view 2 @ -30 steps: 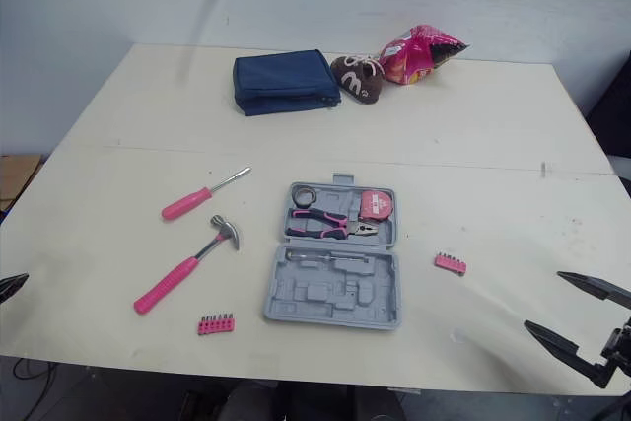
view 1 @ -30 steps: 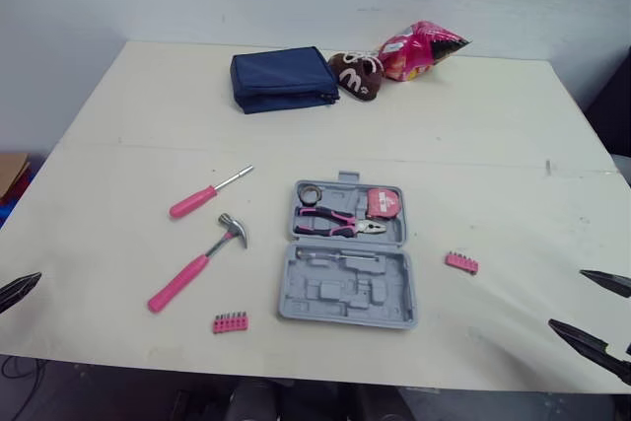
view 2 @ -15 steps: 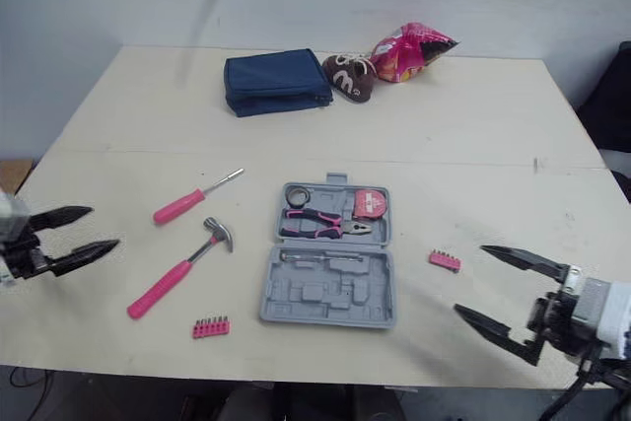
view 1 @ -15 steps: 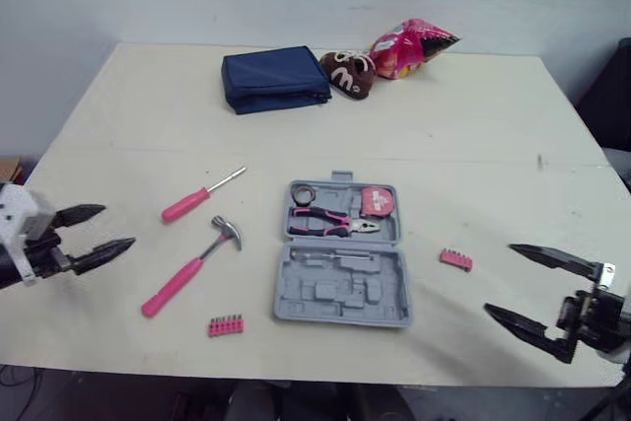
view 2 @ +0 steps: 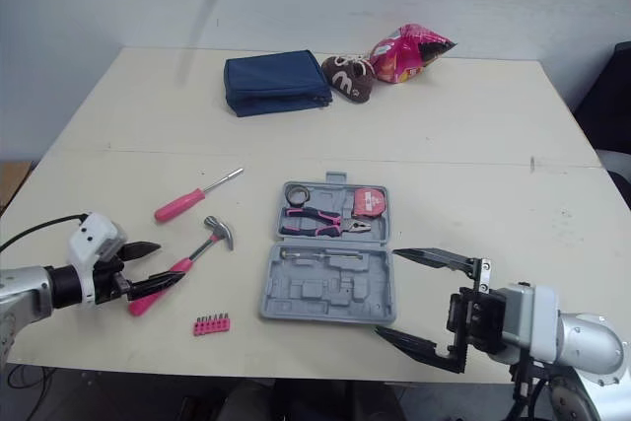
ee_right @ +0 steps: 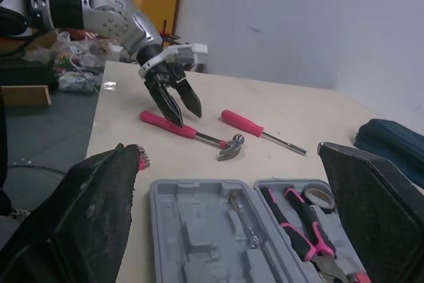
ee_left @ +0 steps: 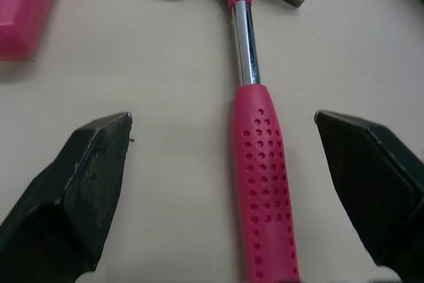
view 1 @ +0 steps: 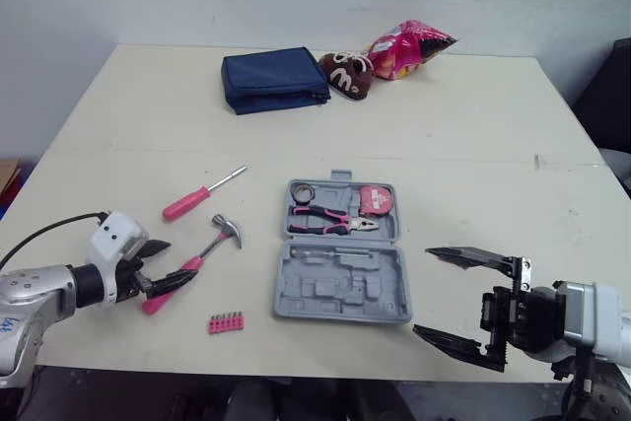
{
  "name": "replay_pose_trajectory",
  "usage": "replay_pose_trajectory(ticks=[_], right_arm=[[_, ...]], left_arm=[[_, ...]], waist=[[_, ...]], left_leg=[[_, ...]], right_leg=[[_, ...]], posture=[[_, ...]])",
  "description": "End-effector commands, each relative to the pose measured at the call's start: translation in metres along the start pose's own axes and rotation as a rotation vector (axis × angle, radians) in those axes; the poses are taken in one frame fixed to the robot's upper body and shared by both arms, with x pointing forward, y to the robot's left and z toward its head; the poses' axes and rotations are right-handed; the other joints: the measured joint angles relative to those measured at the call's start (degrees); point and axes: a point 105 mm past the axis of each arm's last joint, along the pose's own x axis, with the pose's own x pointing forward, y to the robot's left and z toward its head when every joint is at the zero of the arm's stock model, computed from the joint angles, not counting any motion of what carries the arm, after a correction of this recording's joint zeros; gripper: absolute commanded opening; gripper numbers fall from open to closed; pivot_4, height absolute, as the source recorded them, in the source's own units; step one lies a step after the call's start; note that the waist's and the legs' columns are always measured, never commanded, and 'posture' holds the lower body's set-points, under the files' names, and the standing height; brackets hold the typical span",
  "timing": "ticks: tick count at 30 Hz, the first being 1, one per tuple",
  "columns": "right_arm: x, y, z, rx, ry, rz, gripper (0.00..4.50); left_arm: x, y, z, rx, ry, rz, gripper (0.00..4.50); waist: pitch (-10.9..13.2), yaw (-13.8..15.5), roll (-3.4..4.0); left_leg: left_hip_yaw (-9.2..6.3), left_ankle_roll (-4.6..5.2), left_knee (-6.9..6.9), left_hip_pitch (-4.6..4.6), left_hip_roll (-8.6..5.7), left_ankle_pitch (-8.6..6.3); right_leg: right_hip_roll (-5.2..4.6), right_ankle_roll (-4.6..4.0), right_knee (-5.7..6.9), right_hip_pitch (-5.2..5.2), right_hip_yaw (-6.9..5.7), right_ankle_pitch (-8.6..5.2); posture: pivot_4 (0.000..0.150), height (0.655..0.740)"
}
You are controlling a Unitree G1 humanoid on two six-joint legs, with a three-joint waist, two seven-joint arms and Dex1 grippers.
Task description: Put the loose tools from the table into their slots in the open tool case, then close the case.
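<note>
The grey tool case (view 1: 340, 295) lies open mid-table, with pliers (view 1: 330, 220), a tape measure (view 1: 378, 202) and a tape roll in its far half. A pink-handled hammer (view 1: 205, 253) lies to its left. My left gripper (view 1: 177, 260) is open, its fingers (ee_left: 93, 164) on either side of the hammer's handle (ee_left: 262, 177) without touching it. Just beyond lies a pink screwdriver (view 1: 200, 195). A pink bit strip (view 1: 227, 322) sits near the front edge. My right gripper (view 1: 424, 291) hovers open, with nothing between its fingers, by the case's right edge.
At the back of the table sit a navy pouch (view 1: 276, 79), a brown plush toy (view 1: 347, 73) and a pink snack bag (view 1: 409, 46). The table's front edge runs just below both grippers.
My left gripper has come in from the left edge and now straddles the hammer's handle. My right gripper has moved left to the case's right side, over where a second bit strip lay.
</note>
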Motion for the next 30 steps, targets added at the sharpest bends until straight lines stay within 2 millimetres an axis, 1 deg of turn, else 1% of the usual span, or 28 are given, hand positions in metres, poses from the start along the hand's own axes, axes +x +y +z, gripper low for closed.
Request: replay_pose_trajectory(ticks=[1,7,10,11,14,15,16,19,20,21,22,23,25,26,27,30], right_arm=[[0.001,-0.001,0.003,-0.027,-0.014,0.001,4.50],[-0.003,-0.005,-0.002,-0.030,-0.003,-0.019,4.50],[-0.003,-0.006,-0.002,-0.033,0.000,-0.027,4.50],[-0.003,-0.006,-0.003,-0.033,0.001,-0.029,4.50],[-0.004,-0.005,-0.004,-0.033,0.005,-0.034,4.50],[-0.004,-0.005,-0.004,-0.033,0.006,-0.037,4.50],[-0.005,-0.005,-0.004,-0.033,0.008,-0.041,4.50],[-0.006,-0.005,-0.005,-0.035,0.011,-0.051,4.50],[-0.008,-0.004,-0.007,-0.033,0.014,-0.054,4.50],[-0.011,-0.002,-0.009,-0.032,0.017,-0.057,4.50],[-0.013,-0.001,-0.010,-0.031,0.021,-0.061,4.50],[-0.016,-0.001,-0.012,-0.034,0.030,-0.069,4.50],[-0.022,-0.001,-0.015,-0.036,0.048,-0.089,4.50],[-0.026,-0.002,-0.016,-0.036,0.057,-0.097,4.50],[-0.029,-0.002,-0.017,-0.034,0.071,-0.100,4.50],[-0.046,-0.004,-0.019,-0.046,0.136,-0.113,4.50]], left_arm=[[0.002,-0.007,-0.003,0.074,0.032,-0.013,4.48],[0.023,-0.025,-0.018,0.047,0.041,-0.043,4.48],[0.028,-0.028,-0.020,0.016,0.035,-0.042,4.48],[0.028,-0.028,-0.020,0.014,0.029,-0.049,3.95],[0.032,-0.030,-0.026,0.023,0.051,-0.063,2.95],[0.033,-0.031,-0.027,0.026,0.061,-0.071,2.40],[0.034,-0.032,-0.029,0.020,0.070,-0.080,2.02],[0.035,-0.037,-0.029,0.029,0.059,-0.103,0.68],[0.035,-0.037,-0.028,0.040,0.051,-0.102,0.56],[0.034,-0.035,-0.026,0.048,0.039,-0.093,0.56],[0.033,-0.031,-0.024,0.049,0.024,-0.075,0.56],[0.032,-0.024,-0.013,0.084,-0.035,-0.043,0.56],[0.029,-0.019,0.010,0.118,-0.163,-0.034,0.56],[0.027,-0.019,0.022,0.153,-0.226,-0.045,0.56],[0.025,-0.020,0.030,0.178,-0.258,-0.065,0.56],[0.021,-0.031,0.057,0.302,-0.318,-0.185,0.56]], waist=[[0.0,0.1,0.00],[-0.1,0.5,0.10],[-0.2,1.4,0.28],[-0.2,1.5,0.29],[-0.2,1.5,0.35],[-0.2,1.5,0.39],[-0.2,1.5,0.45],[-0.3,1.5,0.58],[-0.3,1.5,0.59],[-0.3,1.5,0.59],[-0.3,1.5,0.59],[-0.3,1.5,0.59],[-0.3,1.7,0.68],[-0.3,1.7,0.66],[-0.3,1.7,0.63],[-0.1,1.8,0.28]], left_leg=[[0.00,0.00,0.00,0.00,0.00,0.00],[0.00,0.05,0.02,0.09,-0.08,-0.01],[0.00,0.09,0.03,0.08,-0.12,-0.02],[0.00,0.10,0.03,0.09,-0.12,-0.02],[-0.01,0.10,0.02,0.09,-0.12,-0.02],[-0.01,0.10,0.02,0.09,-0.12,-0.02],[-0.01,0.11,0.02,0.09,-0.13,-0.03],[0.00,0.12,0.02,0.10,-0.14,-0.03],[0.00,0.12,0.02,0.10,-0.14,-0.03],[0.00,0.13,0.01,0.11,-0.14,-0.04],[0.00,0.13,0.01,0.11,-0.14,-0.04],[0.00,0.13,0.01,0.10,-0.14,-0.03],[0.00,0.15,0.01,0.10,-0.16,-0.04],[0.00,0.19,0.03,0.07,-0.18,-0.02],[-0.01,0.21,0.04,0.05,-0.18,0.00],[-0.07,0.19,0.05,0.00,-0.17,0.01]], right_leg=[[-0.01,0.00,0.00,0.00,0.00,0.00],[-0.13,-0.02,-0.04,0.14,-0.02,0.00],[-0.17,-0.02,-0.06,0.14,-0.01,0.00],[-0.17,-0.02,-0.05,0.14,-0.01,0.00],[-0.17,-0.02,-0.06,0.14,-0.02,0.00],[-0.17,-0.02,-0.08,0.16,-0.02,0.00],[-0.18,-0.02,-0.10,0.17,-0.02,0.00],[-0.19,-0.02,-0.12,0.20,-0.02,0.00],[-0.19,-0.02,-0.12,0.20,-0.02,0.00],[-0.19,-0.02,-0.12,0.20,-0.02,0.00],[-0.19,-0.02,-0.12,0.20,-0.02,0.00],[-0.19,-0.02,-0.15,0.21,-0.02,0.00],[-0.21,-0.02,-0.20,0.23,-0.03,0.00],[-0.22,0.00,-0.19,0.23,-0.04,0.01],[-0.22,0.02,-0.19,0.22,-0.05,0.04],[-0.21,0.01,-0.20,0.21,-0.12,0.06]], posture=[[0.150,0.7400],[0.150,0.7400],[0.150,0.7400],[0.150,0.7400],[0.150,0.7400],[0.150,0.7400],[0.150,0.7400],[0.150,0.7400],[0.150,0.7400],[0.150,0.7400],[0.150,0.7400],[0.150,0.7400],[0.150,0.7400],[0.150,0.7400],[0.150,0.7400],[0.150,0.7400]])
